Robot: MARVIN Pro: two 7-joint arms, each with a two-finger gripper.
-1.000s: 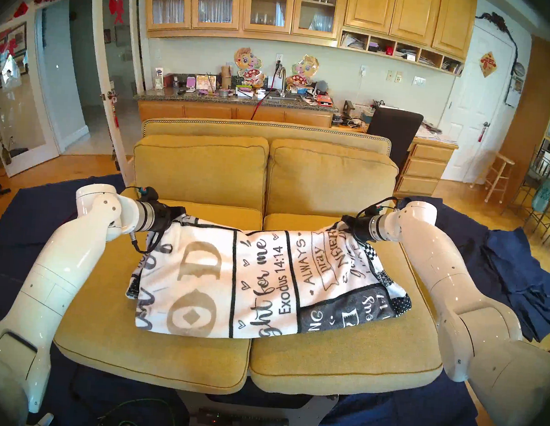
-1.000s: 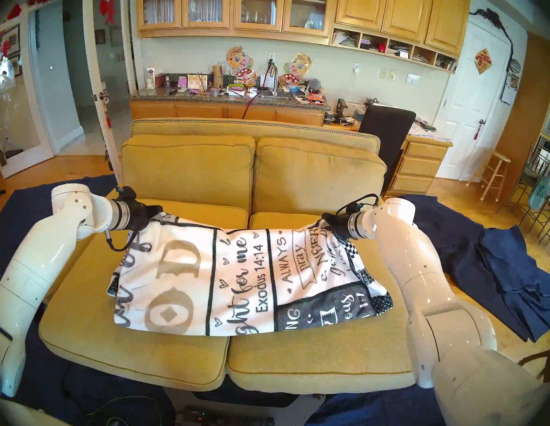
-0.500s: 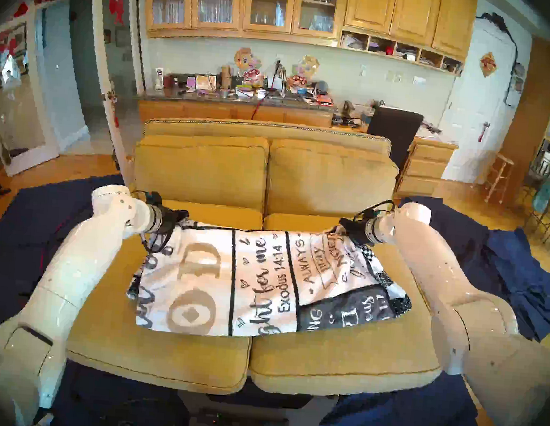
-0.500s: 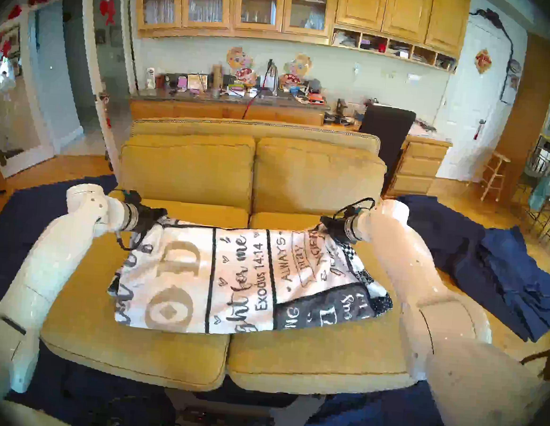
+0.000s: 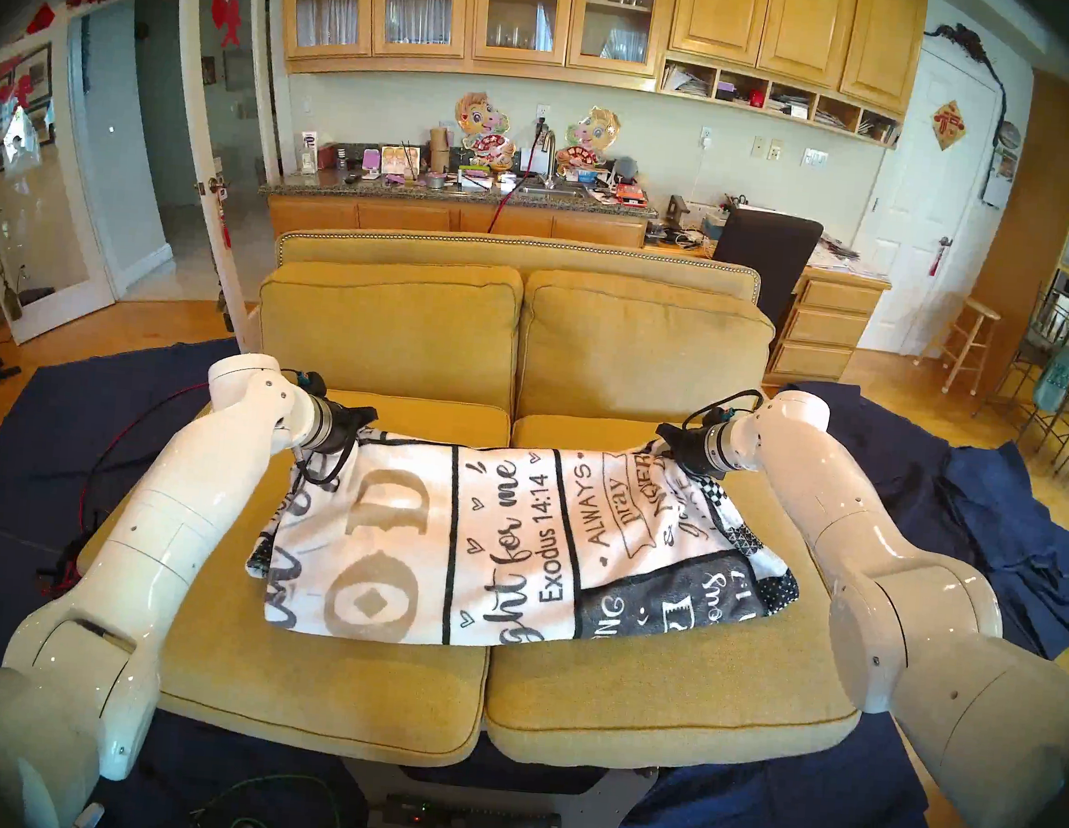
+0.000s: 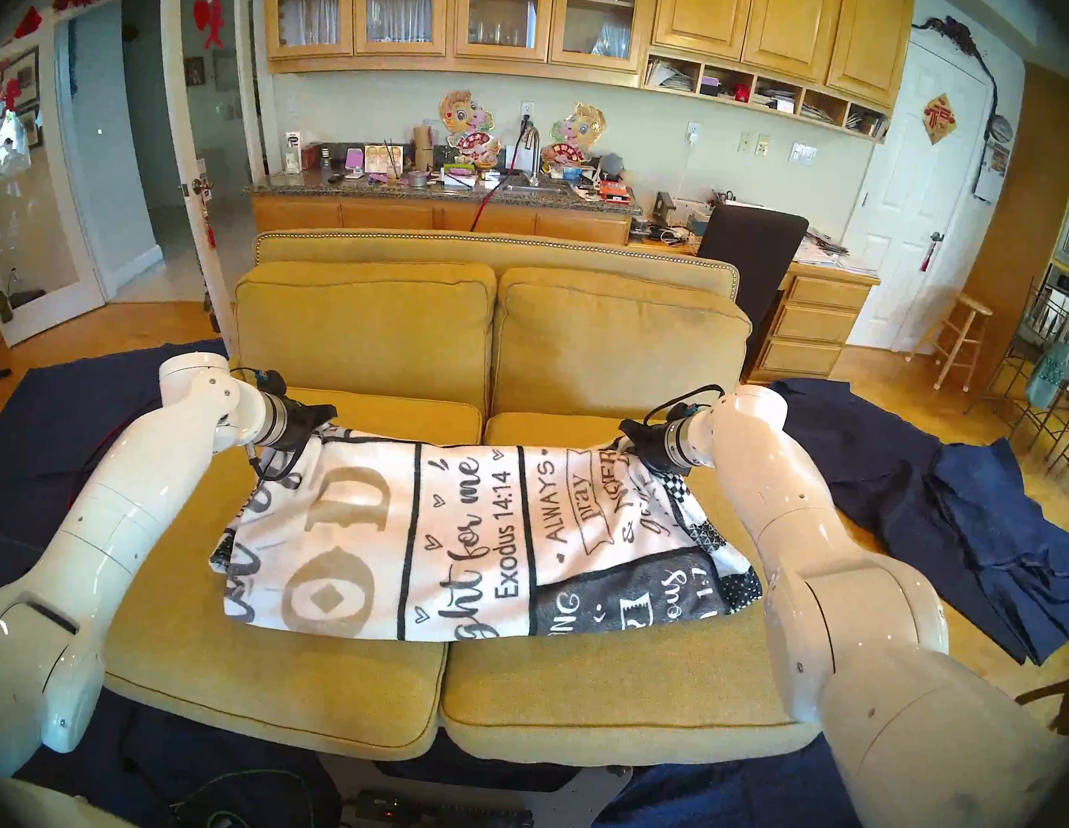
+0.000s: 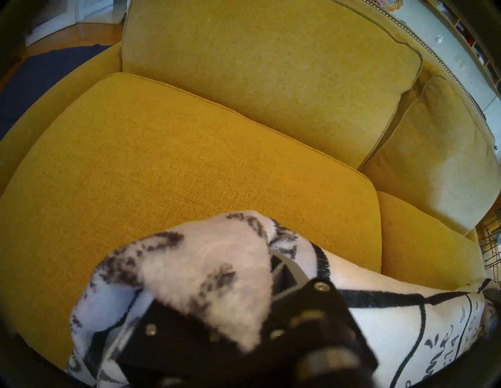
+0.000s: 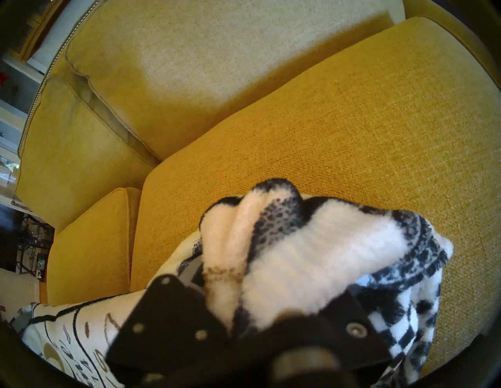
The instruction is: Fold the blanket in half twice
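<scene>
The white fleece blanket (image 5: pixel 508 548) (image 6: pixel 477 546) with black and tan lettering lies folded across both seat cushions of the yellow sofa (image 5: pixel 625 685). Its far edge is lifted off the seat between my two hands. My left gripper (image 5: pixel 367 421) (image 6: pixel 326 414) is shut on the far left corner, and fleece bunches over its black fingers in the left wrist view (image 7: pixel 206 281). At the far right corner my right gripper (image 5: pixel 663 434) (image 6: pixel 626 429) is shut on the checked border, which wraps its fingers in the right wrist view (image 8: pixel 284 243).
Navy blue cloths (image 5: pixel 989 522) drape the floor on both sides of the sofa. The back cushions (image 5: pixel 391 335) rise just behind my grippers. Cables and a power strip (image 5: pixel 474 820) lie on the floor in front. A kitchen counter (image 5: pixel 460 197) stands beyond the sofa.
Both arms have drawn inward and forward, the left more than the right. The held far edge has come down a little and lies flatter; both grips are unchanged.
</scene>
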